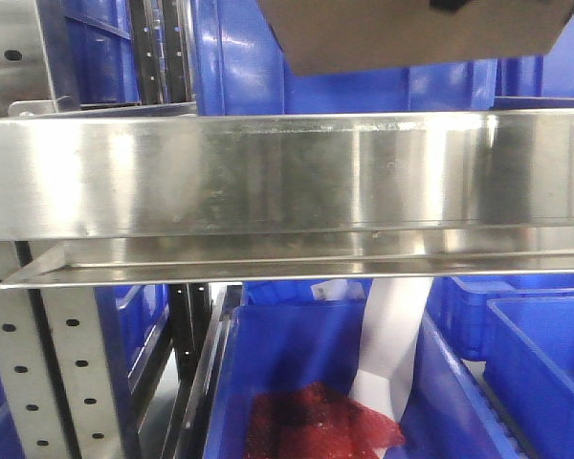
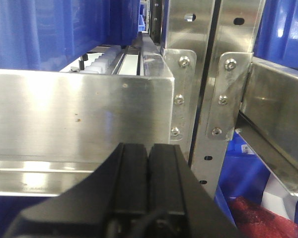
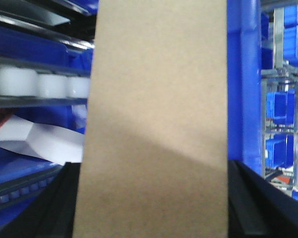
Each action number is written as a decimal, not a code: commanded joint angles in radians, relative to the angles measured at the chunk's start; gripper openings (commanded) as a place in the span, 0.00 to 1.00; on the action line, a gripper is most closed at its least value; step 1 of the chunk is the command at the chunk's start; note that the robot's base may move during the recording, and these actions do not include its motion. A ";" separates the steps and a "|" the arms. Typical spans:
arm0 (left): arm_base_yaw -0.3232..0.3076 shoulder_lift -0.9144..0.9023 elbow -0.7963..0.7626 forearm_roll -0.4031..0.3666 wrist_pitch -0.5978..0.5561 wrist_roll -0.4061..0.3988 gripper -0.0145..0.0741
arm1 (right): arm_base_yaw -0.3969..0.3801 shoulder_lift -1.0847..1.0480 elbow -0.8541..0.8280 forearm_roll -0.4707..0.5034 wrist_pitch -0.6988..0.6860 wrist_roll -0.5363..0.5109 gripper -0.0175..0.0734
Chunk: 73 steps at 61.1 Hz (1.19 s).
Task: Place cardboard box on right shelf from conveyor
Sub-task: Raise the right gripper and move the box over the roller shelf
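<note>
The cardboard box point(image 1: 421, 33) hangs at the top of the front view, above and just behind the tall shiny front lip of the steel shelf point(image 1: 287, 172). In the right wrist view the tan box point(image 3: 156, 99) fills the middle, and my right gripper point(image 3: 154, 208) is shut on it, a black finger point(image 3: 64, 203) pressed to each long side. My left gripper point(image 2: 148, 163) is shut on nothing, its two fingers pressed together just in front of a steel shelf lip point(image 2: 79, 114). The conveyor is out of view.
Blue plastic bins point(image 1: 364, 86) stand behind the shelf lip and a large one point(image 1: 297, 382) below it holds a red mesh bag point(image 1: 316, 421) and white paper. Perforated grey uprights point(image 2: 208, 99) stand right of my left gripper. White rollers point(image 3: 35, 82) run left of the box.
</note>
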 commanded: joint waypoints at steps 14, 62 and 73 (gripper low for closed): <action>0.002 -0.014 0.009 -0.006 -0.088 0.000 0.03 | 0.000 0.048 0.001 0.015 -0.162 -0.009 0.35; 0.002 -0.014 0.009 -0.006 -0.088 0.000 0.03 | 0.000 0.005 0.038 0.182 -0.085 0.139 0.88; 0.002 -0.014 0.009 -0.006 -0.088 0.000 0.03 | 0.000 -0.025 0.038 0.238 0.006 0.178 0.88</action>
